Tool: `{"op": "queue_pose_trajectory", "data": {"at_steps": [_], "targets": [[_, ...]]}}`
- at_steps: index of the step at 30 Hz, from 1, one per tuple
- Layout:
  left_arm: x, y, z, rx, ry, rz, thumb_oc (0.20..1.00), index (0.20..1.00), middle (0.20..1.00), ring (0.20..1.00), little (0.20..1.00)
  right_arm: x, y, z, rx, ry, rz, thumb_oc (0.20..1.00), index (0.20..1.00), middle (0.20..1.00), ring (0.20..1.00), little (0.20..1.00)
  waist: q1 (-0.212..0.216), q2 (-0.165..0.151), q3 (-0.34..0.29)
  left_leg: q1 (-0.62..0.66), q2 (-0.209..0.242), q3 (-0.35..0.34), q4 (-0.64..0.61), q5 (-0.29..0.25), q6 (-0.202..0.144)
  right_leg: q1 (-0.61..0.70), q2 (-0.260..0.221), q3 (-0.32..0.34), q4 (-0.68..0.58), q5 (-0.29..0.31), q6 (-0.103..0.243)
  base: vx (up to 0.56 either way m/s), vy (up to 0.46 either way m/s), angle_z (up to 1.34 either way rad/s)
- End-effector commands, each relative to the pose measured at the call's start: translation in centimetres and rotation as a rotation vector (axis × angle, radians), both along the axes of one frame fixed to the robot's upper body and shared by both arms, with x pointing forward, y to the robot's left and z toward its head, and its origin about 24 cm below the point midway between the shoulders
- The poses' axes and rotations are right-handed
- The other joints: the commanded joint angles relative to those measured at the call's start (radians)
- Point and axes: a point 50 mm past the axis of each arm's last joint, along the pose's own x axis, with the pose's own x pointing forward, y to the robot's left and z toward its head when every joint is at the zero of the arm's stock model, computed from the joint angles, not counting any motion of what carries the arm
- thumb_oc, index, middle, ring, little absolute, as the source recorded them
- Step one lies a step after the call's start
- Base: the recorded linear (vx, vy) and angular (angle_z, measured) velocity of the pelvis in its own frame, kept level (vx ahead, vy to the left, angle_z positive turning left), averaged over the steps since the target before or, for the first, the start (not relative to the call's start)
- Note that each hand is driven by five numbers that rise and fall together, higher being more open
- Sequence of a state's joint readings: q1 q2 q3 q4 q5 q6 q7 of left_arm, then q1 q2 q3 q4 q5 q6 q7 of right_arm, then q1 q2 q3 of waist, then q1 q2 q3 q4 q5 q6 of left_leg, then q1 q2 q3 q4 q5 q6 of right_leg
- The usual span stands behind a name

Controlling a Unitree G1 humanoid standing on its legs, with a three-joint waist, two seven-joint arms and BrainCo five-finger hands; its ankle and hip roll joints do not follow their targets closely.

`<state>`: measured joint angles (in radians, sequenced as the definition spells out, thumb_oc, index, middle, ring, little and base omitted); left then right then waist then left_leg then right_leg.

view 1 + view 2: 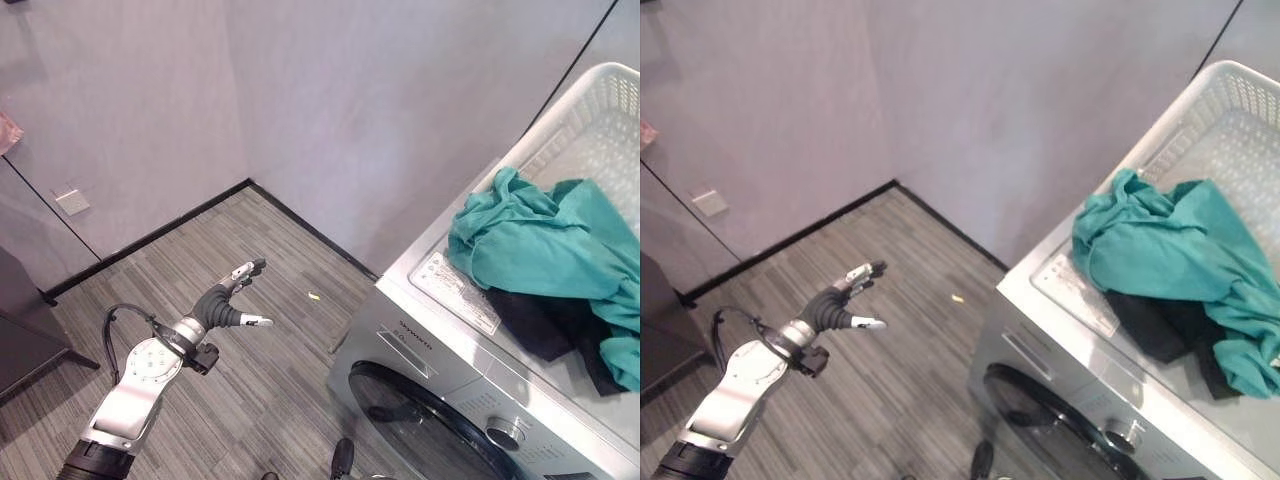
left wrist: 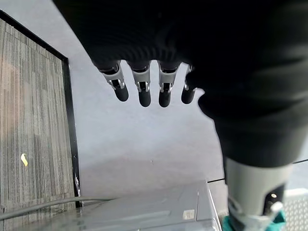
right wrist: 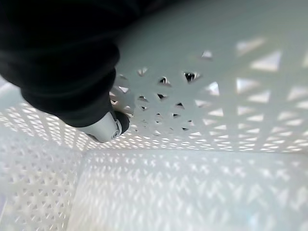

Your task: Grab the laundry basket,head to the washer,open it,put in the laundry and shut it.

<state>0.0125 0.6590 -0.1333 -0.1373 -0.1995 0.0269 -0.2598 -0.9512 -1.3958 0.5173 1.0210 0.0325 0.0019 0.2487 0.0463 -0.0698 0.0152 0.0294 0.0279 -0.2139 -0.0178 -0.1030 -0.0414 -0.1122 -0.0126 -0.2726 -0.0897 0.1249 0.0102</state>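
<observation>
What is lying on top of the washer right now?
On the washer lie a teal garment with a black garment partly beneath it, spilling from the tipped white laundry basket. How far the black one extends under the teal one is covered.

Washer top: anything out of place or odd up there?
Yes. The teal cloth and a dark garment spill out of the tipped white lattice laundry basket onto the silver washing machine's lid. Its round door looks closed. A small yellow scrap lies on the grey floor.
</observation>
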Motion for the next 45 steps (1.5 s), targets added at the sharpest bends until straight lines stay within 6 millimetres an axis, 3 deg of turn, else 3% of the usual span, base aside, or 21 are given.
{"op": "queue_pose_trajectory", "data": {"at_steps": [1,3,7,11,13,14,15,17,21,24,27,35,45], "targets": [[0.4,-0.9,2.8,-0.056,-0.117,-0.061,1.000,1.000,1.000,1.000,1.000,-1.7,-2.0,-4.7,0.367,0.006,-0.078,0.200,0.200,0.200,0.200,0.200,0.016,0.069,0.041,0.028,0.061,0.033,0.025,0.149,-0.055,0.035,-0.033,-0.011,0.006,-0.089,0.090,-0.01,-0.030,0.07],[0.4,-0.9,2.8,-0.056,-0.117,-0.061,1.000,1.000,1.000,1.000,1.000,-2.1,-2.3,-5.3,0.381,0.014,-0.092,0.200,0.200,0.200,0.200,0.200,0.018,0.072,0.042,0.024,0.060,0.030,0.025,0.154,-0.056,0.033,-0.033,-0.012,0.005,-0.090,0.089,-0.01,-0.024,0.05],[0.4,-1.0,2.9,-0.074,-0.121,-0.054,1.000,1.000,1.000,1.000,1.000,-4.1,-3.3,-10.0,0.463,0.072,-0.190,0.200,0.200,0.200,0.200,0.200,0.016,0.122,0.056,0.006,0.055,0.029,0.032,0.186,-0.065,0.023,-0.035,-0.013,0.004,-0.096,0.087,0.00,-0.005,-0.03],[0.5,-1.2,2.9,-0.098,-0.125,-0.050,1.000,1.000,1.000,1.000,1.000,-4.0,-2.5,-14.2,0.496,0.110,-0.199,0.200,0.200,0.200,0.200,0.200,0.017,0.167,0.065,-0.004,0.049,0.025,0.035,0.203,-0.068,0.019,-0.039,-0.015,0.007,-0.104,0.083,-0.01,0.007,-0.01],[0.6,-1.2,2.9,-0.105,-0.127,-0.047,1.000,1.000,1.000,1.000,1.000,-3.8,-2.2,-14.6,0.506,0.104,-0.190,0.200,0.200,0.200,0.200,0.200,0.017,0.177,0.065,-0.004,0.047,0.024,0.033,0.206,-0.068,0.020,-0.039,-0.014,0.007,-0.105,0.083,0.00,0.006,0.02],[0.7,-1.4,3.0,-0.117,-0.136,-0.047,1.000,1.000,1.000,1.000,1.000,-3.5,-1.9,-14.9,0.482,0.084,-0.192,0.489,0.489,0.489,0.489,0.489,0.015,0.194,0.063,-0.004,0.043,0.023,0.031,0.210,-0.067,0.020,-0.039,-0.011,0.008,-0.108,0.082,0.00,0.000,0.00],[0.7,-1.4,3.0,-0.117,-0.137,-0.047,1.000,1.000,1.000,1.000,1.000,-3.5,-1.9,-15.0,0.481,0.084,-0.193,0.551,0.551,0.551,0.551,0.551,0.015,0.194,0.063,-0.004,0.044,0.023,0.031,0.210,-0.067,0.020,-0.039,-0.011,0.008,-0.108,0.082,0.00,0.000,0.00],[0.8,-1.6,2.9,-0.130,-0.137,-0.043,1.000,1.000,1.000,1.000,1.000,-2.9,-1.7,-14.5,0.432,0.066,-0.189,1.000,1.000,1.000,1.000,1.000,0.013,0.206,0.061,-0.004,0.041,0.023,0.029,0.215,-0.067,0.022,-0.040,-0.009,0.009,-0.110,0.082,0.01,0.016,-0.02],[1.0,-1.9,2.8,-0.141,-0.136,-0.039,1.000,1.000,1.000,1.000,1.000,-1.2,-0.8,-12.9,0.318,0.041,-0.122,1.000,1.000,1.000,1.000,1.000,0.004,0.216,0.053,0.003,0.036,0.028,0.027,0.211,-0.067,0.034,-0.043,-0.008,0.009,-0.113,0.083,0.02,0.017,-0.02],[1.0,-1.9,2.6,-0.137,-0.130,-0.038,1.000,1.000,1.000,1.000,1.000,1.1,1.2,-9.2,0.127,0.002,0.012,1.000,1.000,1.000,1.000,1.000,-0.007,0.206,0.042,0.016,0.035,0.039,0.023,0.197,-0.064,0.048,-0.044,-0.004,0.008,-0.112,0.084,0.01,0.018,-0.02],[0.9,-1.5,2.6,-0.132,-0.129,-0.028,1.000,1.000,1.000,1.000,1.000,1.9,2.6,-7.7,0.084,-0.047,0.093,1.000,1.000,1.000,1.000,1.000,-0.016,0.198,0.038,0.026,0.036,0.046,0.018,0.186,-0.061,0.053,-0.043,-0.001,0.009,-0.113,0.085,0.01,0.011,-0.03],[0.6,-0.3,2.7,-0.052,-0.140,-0.006,1.000,1.000,1.000,1.000,1.000,1.1,6.7,-4.6,-0.151,-0.139,0.298,1.000,1.000,1.000,1.000,1.000,-0.041,0.157,0.010,0.067,0.042,0.071,-0.023,0.130,-0.046,0.075,-0.049,0.008,0.014,-0.106,0.090,-0.01,0.036,-0.02],[-0.1,0.8,2.6,0.000,-0.145,0.027,1.000,1.000,1.000,1.000,1.000,-0.2,9.3,-1.1,-0.418,-0.232,0.376,1.000,1.000,1.000,1.000,1.000,-0.048,0.125,-0.006,0.087,0.039,0.078,-0.047,0.084,-0.034,0.081,-0.051,0.006,0.036,-0.112,0.090,-0.02,0.017,0.00]]}}
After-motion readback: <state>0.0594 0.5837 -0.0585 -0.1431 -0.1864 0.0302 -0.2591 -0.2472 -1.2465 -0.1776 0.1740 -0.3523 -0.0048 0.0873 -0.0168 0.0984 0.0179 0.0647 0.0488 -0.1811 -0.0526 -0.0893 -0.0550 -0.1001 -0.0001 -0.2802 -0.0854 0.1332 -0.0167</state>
